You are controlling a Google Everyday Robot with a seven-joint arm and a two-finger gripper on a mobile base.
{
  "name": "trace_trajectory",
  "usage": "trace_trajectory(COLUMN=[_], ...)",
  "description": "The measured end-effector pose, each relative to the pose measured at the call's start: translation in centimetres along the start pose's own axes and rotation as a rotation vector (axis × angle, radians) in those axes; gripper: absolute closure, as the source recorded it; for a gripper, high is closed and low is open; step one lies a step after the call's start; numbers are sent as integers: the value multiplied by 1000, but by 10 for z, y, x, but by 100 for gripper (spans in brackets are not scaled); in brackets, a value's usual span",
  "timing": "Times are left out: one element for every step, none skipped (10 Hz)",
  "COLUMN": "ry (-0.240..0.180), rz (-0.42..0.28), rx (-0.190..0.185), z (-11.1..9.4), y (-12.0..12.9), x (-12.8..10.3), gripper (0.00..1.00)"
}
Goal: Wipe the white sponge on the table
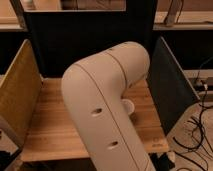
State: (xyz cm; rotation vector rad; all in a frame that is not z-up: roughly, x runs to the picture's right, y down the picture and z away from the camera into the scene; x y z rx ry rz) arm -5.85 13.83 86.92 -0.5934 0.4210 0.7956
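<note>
My white arm fills the middle of the camera view, bent at the elbow over the wooden table. My gripper does not show; it is out of view, hidden by the arm or beyond the frame. The white sponge does not show either, and the arm covers the middle of the table. Bare wood shows to the left and right of the arm, with a white, round object just to the arm's right.
A yellow side panel stands at the table's left edge and a dark panel at its right edge. A dark back panel closes the far side. Cables lie on the floor to the right.
</note>
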Motion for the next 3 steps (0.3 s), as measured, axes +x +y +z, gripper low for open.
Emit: trace_trajectory(ry=[-28, -55, -96], rz=[20, 54, 112], rx=[11, 25, 34], z=[-8, -18, -32], y=[-8, -19, -35], x=[-5, -5, 0], gripper=[89, 88, 85])
